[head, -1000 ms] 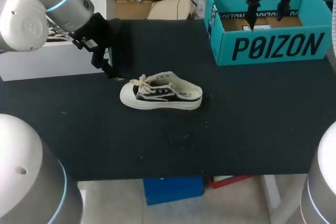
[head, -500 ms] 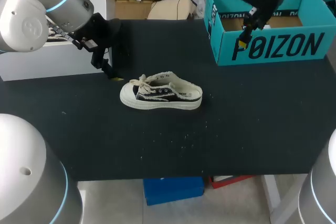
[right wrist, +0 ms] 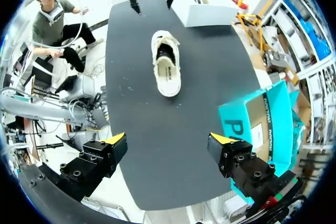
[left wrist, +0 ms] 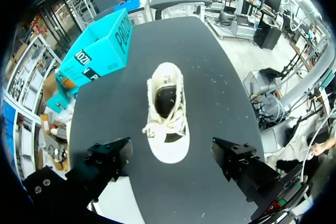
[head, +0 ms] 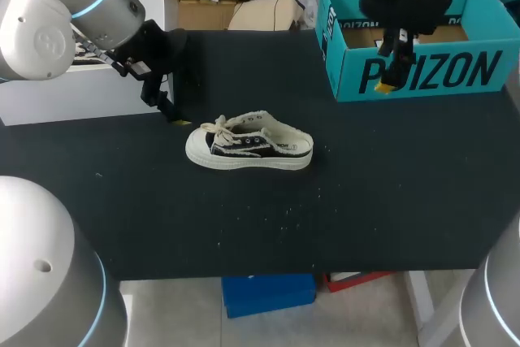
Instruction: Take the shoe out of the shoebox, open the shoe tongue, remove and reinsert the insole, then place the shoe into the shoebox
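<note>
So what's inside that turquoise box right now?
Only a tan cardboard bottom with a piece of white paper on it shows inside the shoebox; the shoe lies out on the table. The right arm covers the box's middle, and the front wall hides the near strip, so I cannot see those parts.

head: fixed, high behind the robot, looking down on the whole table [head: 390, 201].
left wrist: low, close to the shoe [left wrist: 167, 114] at its toe end, facing along it toward the shoebox [left wrist: 100, 51].
right wrist: higher, farther off, facing back across the table.
shared: shoe in all three views.
</note>
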You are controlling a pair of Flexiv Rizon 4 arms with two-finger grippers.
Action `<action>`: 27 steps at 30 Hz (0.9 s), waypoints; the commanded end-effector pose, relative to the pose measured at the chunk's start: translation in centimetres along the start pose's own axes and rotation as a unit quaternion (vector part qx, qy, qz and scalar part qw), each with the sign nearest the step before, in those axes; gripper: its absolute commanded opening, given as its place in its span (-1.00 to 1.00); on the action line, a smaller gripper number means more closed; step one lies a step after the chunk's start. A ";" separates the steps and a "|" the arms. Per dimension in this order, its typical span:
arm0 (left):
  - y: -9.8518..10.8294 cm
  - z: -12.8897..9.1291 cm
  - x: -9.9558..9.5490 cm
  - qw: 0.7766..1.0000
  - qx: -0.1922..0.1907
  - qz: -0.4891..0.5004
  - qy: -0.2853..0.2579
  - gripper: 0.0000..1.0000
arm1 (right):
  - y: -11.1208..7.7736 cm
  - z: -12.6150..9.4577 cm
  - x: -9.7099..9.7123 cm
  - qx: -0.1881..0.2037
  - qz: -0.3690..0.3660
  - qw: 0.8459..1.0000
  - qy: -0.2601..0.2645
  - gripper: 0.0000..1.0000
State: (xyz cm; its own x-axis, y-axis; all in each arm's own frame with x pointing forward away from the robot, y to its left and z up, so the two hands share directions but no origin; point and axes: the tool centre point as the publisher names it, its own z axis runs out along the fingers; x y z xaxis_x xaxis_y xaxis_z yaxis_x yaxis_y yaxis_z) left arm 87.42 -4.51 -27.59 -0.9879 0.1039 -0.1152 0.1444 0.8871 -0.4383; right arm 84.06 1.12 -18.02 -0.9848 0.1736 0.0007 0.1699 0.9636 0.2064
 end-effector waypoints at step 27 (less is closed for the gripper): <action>0.1 0.1 0.0 1.000 0.002 0.001 -0.001 1.00 | 2.1 3.2 1.2 -0.043 -0.122 0.989 -0.076 1.00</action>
State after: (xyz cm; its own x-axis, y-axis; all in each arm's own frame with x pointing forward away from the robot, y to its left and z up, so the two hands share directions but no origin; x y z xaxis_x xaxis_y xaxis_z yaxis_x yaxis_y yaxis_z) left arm 87.43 -4.52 -27.60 -0.9879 0.1039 -0.1151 0.1444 0.8870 -0.4386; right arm 84.62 2.68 -19.28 -0.9933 -0.0994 -0.0594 -0.1120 0.9548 0.2752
